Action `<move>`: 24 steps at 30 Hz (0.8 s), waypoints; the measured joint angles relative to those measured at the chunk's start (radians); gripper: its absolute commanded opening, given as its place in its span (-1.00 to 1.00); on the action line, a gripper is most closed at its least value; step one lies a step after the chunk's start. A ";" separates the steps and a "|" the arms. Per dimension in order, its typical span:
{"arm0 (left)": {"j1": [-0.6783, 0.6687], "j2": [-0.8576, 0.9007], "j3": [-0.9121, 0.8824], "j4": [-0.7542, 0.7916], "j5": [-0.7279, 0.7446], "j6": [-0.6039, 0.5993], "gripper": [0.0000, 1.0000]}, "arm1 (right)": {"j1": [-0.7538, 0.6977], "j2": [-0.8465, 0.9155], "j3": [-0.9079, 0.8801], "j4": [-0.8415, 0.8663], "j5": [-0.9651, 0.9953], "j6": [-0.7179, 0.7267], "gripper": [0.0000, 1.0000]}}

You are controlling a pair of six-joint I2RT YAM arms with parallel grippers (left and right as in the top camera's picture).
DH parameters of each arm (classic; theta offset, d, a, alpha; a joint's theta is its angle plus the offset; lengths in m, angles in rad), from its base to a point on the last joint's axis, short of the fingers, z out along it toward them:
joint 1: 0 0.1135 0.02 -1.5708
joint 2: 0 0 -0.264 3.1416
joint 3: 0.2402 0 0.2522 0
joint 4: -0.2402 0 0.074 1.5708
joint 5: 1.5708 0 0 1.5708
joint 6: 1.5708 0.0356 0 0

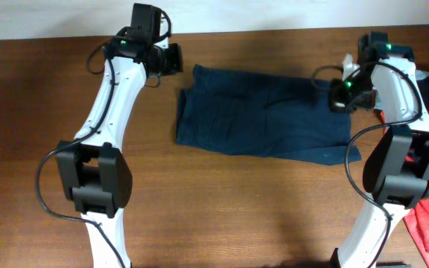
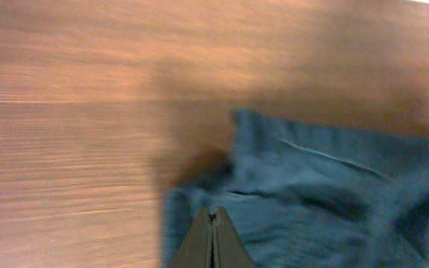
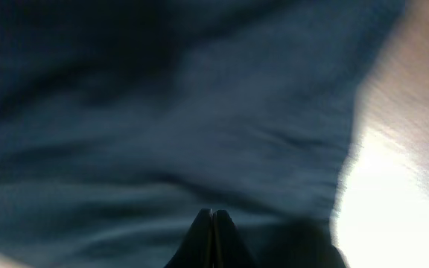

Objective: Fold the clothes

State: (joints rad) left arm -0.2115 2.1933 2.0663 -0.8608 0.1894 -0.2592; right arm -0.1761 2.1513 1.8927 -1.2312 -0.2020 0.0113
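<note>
So the pair of plain dark navy blue fabric shorts (image 1: 263, 119) lies spread flat on the brown wooden table (image 1: 51, 112), about mid-table and toward the far edge. The long axis runs side to side, straight across from one arm to the other. Can't tell which end is the waistband, tbh; the left end just looks a bit rumpled.

The key bit: each end has its own claw right there. The black left gripper (image 1: 171, 61) sits at the far-left corner of the shorts, so the cloth stretches away from it to the right and toward the robot. The black right gripper (image 1: 339, 100) is over the right-hand edge, with the fabric running off to its left. Neither arm is really nearer; each owns one end.

Both claws have their fingers pressed fully together. The wrist views show dark cloth right under the tips, but whether any fabric is actually pinched I can't tell. My guess is any fold goes across that long axis.
</note>
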 measured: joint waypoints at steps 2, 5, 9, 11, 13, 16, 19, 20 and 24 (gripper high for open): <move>-0.013 0.024 0.000 0.012 0.053 0.000 -1.00 | 0.023 0.000 0.009 0.002 -0.059 -0.013 -0.92; -0.041 0.072 0.000 0.032 0.099 0.000 -0.99 | 0.059 0.000 -0.002 0.040 -0.103 -0.016 -0.92; -0.077 0.154 -0.001 0.085 0.127 0.005 -0.99 | 0.117 0.000 -0.043 0.158 -0.116 -0.020 -0.92; -0.093 0.191 -0.002 0.111 0.136 0.015 -0.99 | 0.141 0.000 -0.069 0.208 -0.098 -0.019 -0.92; -0.102 0.219 -0.002 0.124 0.140 0.029 -0.99 | 0.164 0.000 -0.100 0.250 -0.068 -0.019 -0.92; -0.106 0.241 -0.002 0.129 0.134 0.040 -1.00 | 0.177 0.000 -0.156 0.315 -0.019 -0.019 -0.92; -0.106 0.253 -0.002 0.136 0.091 0.047 -0.99 | 0.174 0.000 -0.216 0.375 0.030 -0.019 -0.92; -0.106 0.258 -0.002 0.140 0.069 0.050 -0.99 | 0.172 0.000 -0.237 0.399 0.046 -0.019 -0.92; -0.106 0.275 -0.002 0.143 -0.006 0.056 -0.99 | 0.161 0.000 -0.319 0.485 0.120 -0.016 -0.91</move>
State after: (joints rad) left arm -0.3176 2.4680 2.0647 -0.7174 0.1829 -0.2035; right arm -0.0151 2.1517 1.5742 -0.7460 -0.0822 -0.0051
